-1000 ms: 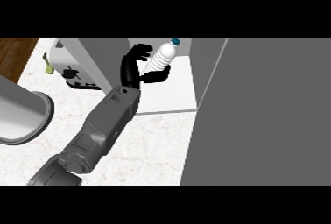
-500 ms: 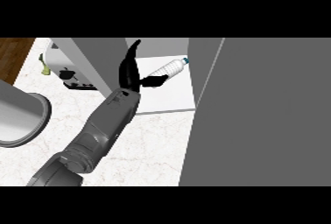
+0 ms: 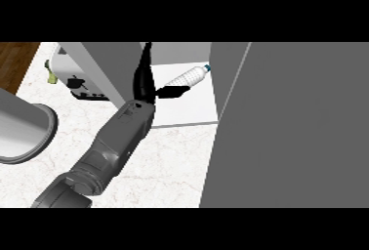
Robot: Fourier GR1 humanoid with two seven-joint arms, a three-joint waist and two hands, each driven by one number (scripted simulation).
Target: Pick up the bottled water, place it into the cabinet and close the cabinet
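Bottled water (image 3: 189,76) lies tilted inside cabinet (image 3: 189,110), at 2 o'clock of hand (image 3: 148,83), whose fingers are spread, thumb touching bottle base. Door (image 3: 288,122) closing remains.

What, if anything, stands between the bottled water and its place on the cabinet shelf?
Nothing visible does. The bottled water already lies tilted on the white cabinet shelf, beside the left hand, whose fingers are straight and no longer curled round it. The open grey cabinet door hangs at the right, not yet closed.
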